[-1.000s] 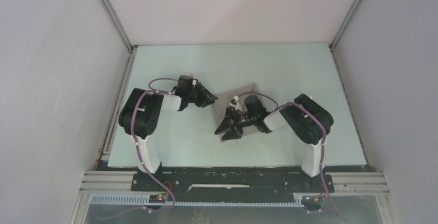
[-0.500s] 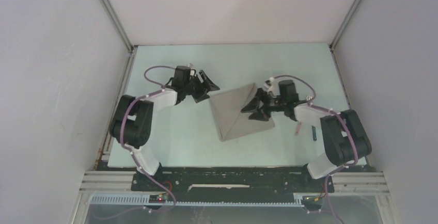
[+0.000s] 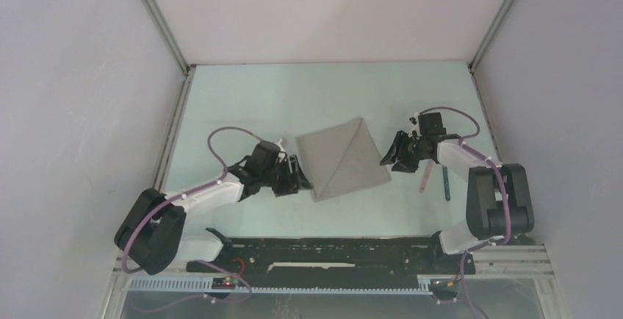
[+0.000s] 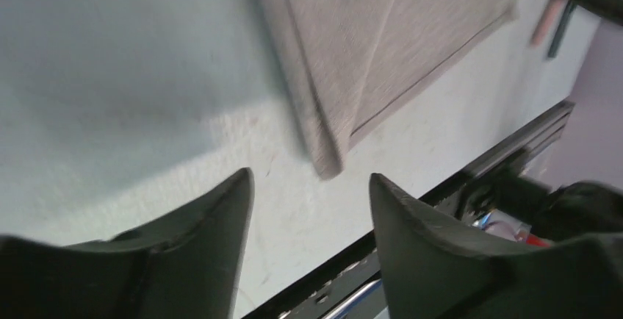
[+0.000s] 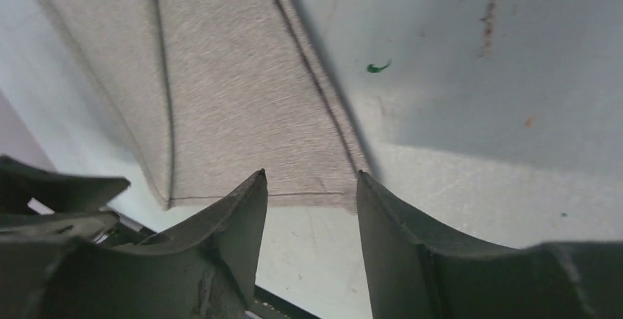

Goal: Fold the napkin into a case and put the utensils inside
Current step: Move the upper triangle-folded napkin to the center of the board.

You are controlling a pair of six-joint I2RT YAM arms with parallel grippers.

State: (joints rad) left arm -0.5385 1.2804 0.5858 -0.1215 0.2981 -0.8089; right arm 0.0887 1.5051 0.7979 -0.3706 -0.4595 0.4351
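The taupe-grey napkin point(image 3: 341, 159) lies flat mid-table as a broad four-sided sheet, with a folded layer's edge running through it; no narrow case is in view. My left gripper point(image 3: 297, 176) is open and low at its near-left corner. That corner point(image 4: 327, 159) sits just beyond the left gripper point(image 4: 310, 176). My right gripper point(image 3: 391, 157) is open at the right corner, and the napkin's hem point(image 5: 308, 195) lies right at the right gripper point(image 5: 310, 175). Neither holds anything. The utensils lie to the right: a pink handle point(image 3: 425, 178) and a teal handle point(image 3: 446, 184).
The pale green table point(image 3: 250, 98) is bounded by white walls on three sides. A black rail point(image 3: 330, 249) runs along the near edge, close behind the left gripper. The utensils lie under the right forearm point(image 3: 459, 156).
The left arm swung from the napkin's far-left side down to its near-left corner. The right arm drew off the napkin to its right corner, uncovering the cloth and the utensils.
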